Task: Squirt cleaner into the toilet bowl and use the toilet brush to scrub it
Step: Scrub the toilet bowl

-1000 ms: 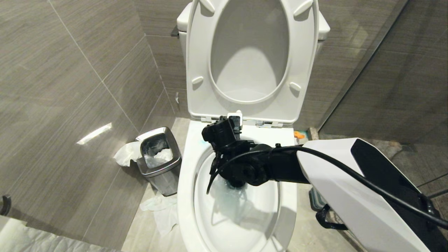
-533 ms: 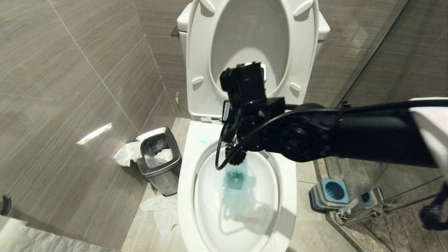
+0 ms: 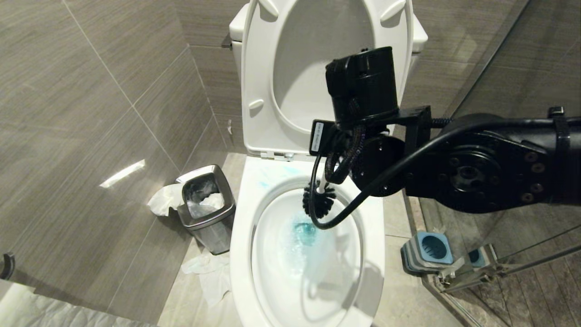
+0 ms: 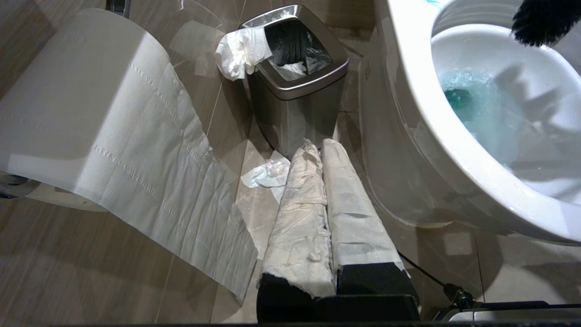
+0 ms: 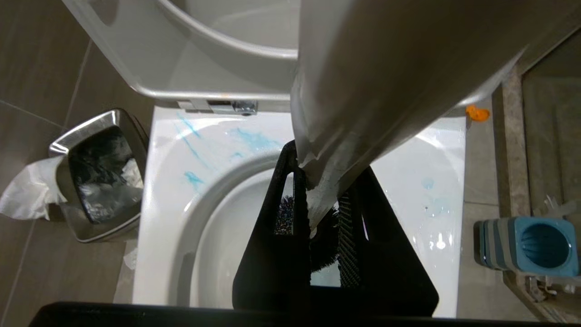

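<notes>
Bystander items, floor and walls

Steel bin (image 3: 206, 206) on the tile floor (image 3: 181, 290) near the grey tiled wall (image 3: 81, 136), dark liner inside, white tissue (image 3: 163, 200) hanging over its rim, more crumpled tissue (image 3: 209, 272) on the floor beside it. Blue-and-grey holder (image 3: 429, 250) at the glass partition's (image 3: 522, 91) foot. Toilet paper roll (image 4: 91, 122), sheet hanging loose.

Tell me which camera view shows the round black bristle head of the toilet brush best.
The head view: the whole round black bristle head shows against the white ceramic toilet bowl, above the turquoise-blue cleaner. The left wrist view catches only one edge of it. In the right wrist view the right gripper hides most of it.
</notes>
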Available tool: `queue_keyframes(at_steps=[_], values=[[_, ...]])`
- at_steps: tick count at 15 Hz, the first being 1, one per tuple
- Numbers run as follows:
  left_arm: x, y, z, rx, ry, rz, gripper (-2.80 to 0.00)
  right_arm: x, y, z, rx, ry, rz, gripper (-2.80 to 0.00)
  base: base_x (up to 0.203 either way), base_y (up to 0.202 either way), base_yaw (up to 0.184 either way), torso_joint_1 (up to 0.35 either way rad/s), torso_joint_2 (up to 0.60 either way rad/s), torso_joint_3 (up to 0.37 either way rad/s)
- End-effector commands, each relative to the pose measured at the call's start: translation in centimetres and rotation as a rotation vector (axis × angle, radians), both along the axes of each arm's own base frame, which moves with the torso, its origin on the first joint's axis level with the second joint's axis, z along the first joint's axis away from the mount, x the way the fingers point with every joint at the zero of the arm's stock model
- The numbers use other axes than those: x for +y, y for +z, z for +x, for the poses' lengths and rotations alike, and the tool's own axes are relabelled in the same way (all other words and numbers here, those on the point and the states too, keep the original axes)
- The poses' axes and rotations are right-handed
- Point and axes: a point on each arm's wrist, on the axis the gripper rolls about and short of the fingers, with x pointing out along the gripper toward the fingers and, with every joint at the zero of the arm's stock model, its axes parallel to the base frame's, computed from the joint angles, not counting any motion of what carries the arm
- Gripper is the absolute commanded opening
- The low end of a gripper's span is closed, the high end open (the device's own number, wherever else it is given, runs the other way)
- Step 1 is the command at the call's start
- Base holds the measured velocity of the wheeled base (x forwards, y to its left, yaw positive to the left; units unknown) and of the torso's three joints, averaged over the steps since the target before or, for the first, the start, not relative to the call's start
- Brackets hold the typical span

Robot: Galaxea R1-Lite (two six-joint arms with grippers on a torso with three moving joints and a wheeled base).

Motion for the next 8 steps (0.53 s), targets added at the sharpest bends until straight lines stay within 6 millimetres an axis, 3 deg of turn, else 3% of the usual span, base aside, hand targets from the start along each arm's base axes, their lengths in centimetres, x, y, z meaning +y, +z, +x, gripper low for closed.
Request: queue_keyframes(at_steps=[1,5,8], values=[[0.0,0.0,0.0,0.003,0.000,0.000,-2.80,0.7,-2.1,0.9,0.033,-0.018,-0.029,-2.80,0.000,0.000,0.000,0.000,0.00,0.000],[0.0,0.0,0.0,0.003,0.000,0.000,-2.80,2.5,-5.8,2.9,0.053,-0.042,-0.067,-2.80,0.000,0.000,0.000,0.000,0.00,0.000],[0.0,0.0,0.0,0.003,0.000,0.000,-2.80,2.9,-8.8,5.1,0.062,-0.094,-0.109,-2.80,0.000,0.000,0.000,0.000,0.00,0.000]])
